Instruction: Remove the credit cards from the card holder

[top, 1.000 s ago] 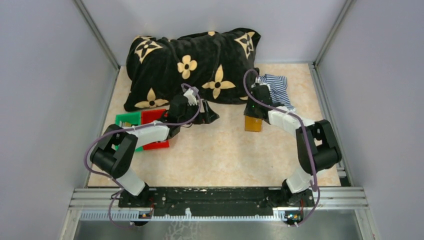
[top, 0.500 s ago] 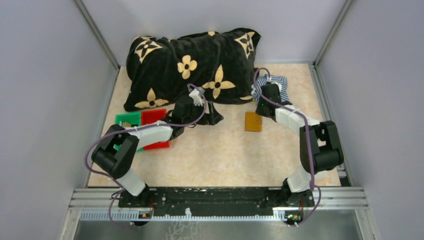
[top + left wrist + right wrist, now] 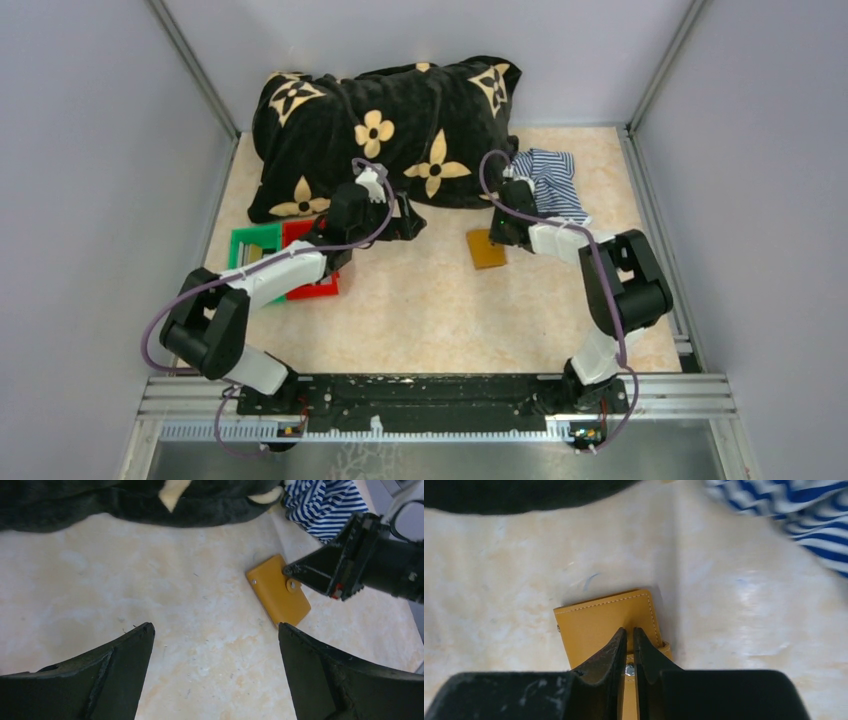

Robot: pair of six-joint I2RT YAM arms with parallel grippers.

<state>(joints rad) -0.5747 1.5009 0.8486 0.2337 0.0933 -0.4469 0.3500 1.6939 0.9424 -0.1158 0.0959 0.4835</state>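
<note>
The card holder (image 3: 487, 249) lies shut and flat on the table, a tan-orange wallet with a snap tab on its right edge; it also shows in the left wrist view (image 3: 277, 596) and the right wrist view (image 3: 599, 622). No credit cards are visible; they are hidden. My right gripper (image 3: 498, 237) is shut, its tips (image 3: 629, 630) down on the wallet right at the snap tab, as the left wrist view also shows (image 3: 288, 572). My left gripper (image 3: 405, 222) is open and empty (image 3: 215, 626), above bare table to the left of the wallet.
A black blanket with cream flowers (image 3: 380, 130) fills the back of the table. A blue-white striped cloth (image 3: 555, 180) lies behind the right gripper. Red and green bins (image 3: 285, 255) stand at the left under the left arm. Walls enclose the table.
My right gripper came down at the wallet's tab edge. The wallet has shifted a little left. My left gripper moved slightly left and back.
</note>
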